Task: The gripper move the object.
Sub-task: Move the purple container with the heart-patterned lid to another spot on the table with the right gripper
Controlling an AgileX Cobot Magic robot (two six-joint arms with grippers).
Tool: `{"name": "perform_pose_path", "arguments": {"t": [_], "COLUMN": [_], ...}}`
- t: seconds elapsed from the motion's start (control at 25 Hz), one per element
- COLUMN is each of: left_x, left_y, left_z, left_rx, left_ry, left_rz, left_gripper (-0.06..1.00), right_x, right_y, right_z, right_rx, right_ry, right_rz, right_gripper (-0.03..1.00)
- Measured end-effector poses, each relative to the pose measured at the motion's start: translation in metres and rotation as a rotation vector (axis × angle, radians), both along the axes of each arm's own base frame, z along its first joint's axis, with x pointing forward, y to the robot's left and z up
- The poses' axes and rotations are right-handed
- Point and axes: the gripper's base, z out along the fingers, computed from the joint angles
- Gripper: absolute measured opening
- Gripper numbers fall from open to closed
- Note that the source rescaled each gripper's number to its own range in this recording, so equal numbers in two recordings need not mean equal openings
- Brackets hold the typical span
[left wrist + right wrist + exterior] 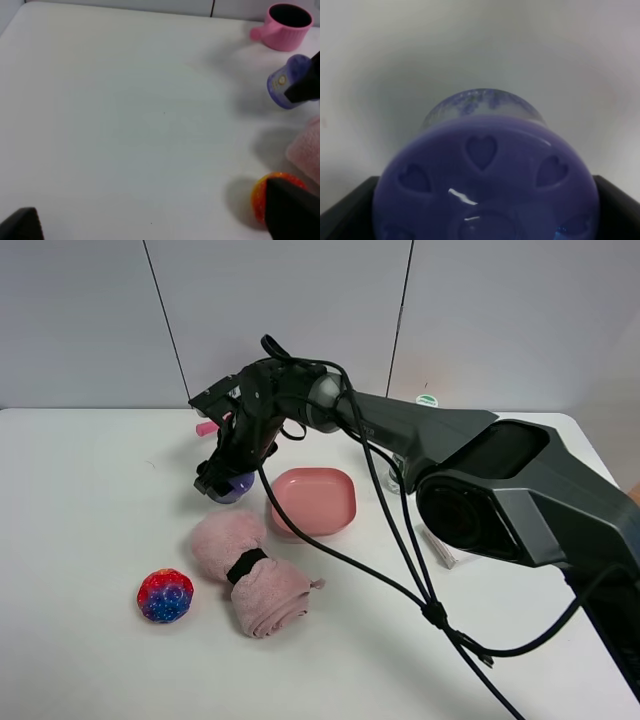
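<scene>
- Grip status, right hand (225,481): clamped on the purple jar (240,490), with black fingers (345,216) pressed on either side of its heart-dimpled lid in the right wrist view.
- Jar location: left of centre on the table (80,500), just left of the pink dish (313,502), on the near side of the pink saucepan (285,24) and the far side of the rolled pink towel (250,575).
- Appears tilted and just clear of the table in the left wrist view, with a shadow beside it. Contact with the surface cannot be told for certain.
- Left hand (150,220): fingers wide apart, holding nothing, well apart from the jar.
- Hold the squeeze steady; the smooth rounded lid is judged likely to slip if pressure eases.
- Raise enough to clear the towel and the dish rim before any sideways travel.
- Steer wide of the multicoloured ball (165,595) at near left.
- Watch the trailing black cables (432,612) running past the dish and towel; these could snag or drag something on a long sweep.
- Level the jar before lowering, and open the fingers only once it rests flat.
</scene>
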Motion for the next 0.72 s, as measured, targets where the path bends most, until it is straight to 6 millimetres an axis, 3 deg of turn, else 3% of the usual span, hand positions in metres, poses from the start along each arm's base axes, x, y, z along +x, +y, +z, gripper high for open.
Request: {"name": "perform_pose_path", "arguments": {"t": [0.24,0.32,0.44,0.56,0.72], "left_x": [0.0,0.0,0.0,0.0,0.0], "left_y": [0.0,0.0,0.0,0.0,0.0], "left_z": [0.0,0.0,0.0,0.0,0.0], "left_rx": [0.0,0.0,0.0,-0.001,0.0], "left_ry": [0.0,0.0,0.0,0.0,0.001], "left_rz": [0.0,0.0,0.0,0.0,0.0], "left_gripper": [1.0,1.0,1.0,1.0,1.0], "right_x": [0.0,0.001,0.003,0.005,0.005], "right_y": [0.0,0.001,0.003,0.004,0.004], "right_z": [0.0,0.001,0.002,0.005,0.015], "right_rx": [0.002,0.009,0.037,0.058,0.069], "right_ry": [-0.002,-0.011,-0.037,-0.059,-0.07], "right_rz": [0.0,-0.002,-0.01,-0.015,-0.016], "right_gripper": [0.06,0.15,0.39,0.47,0.48]}}
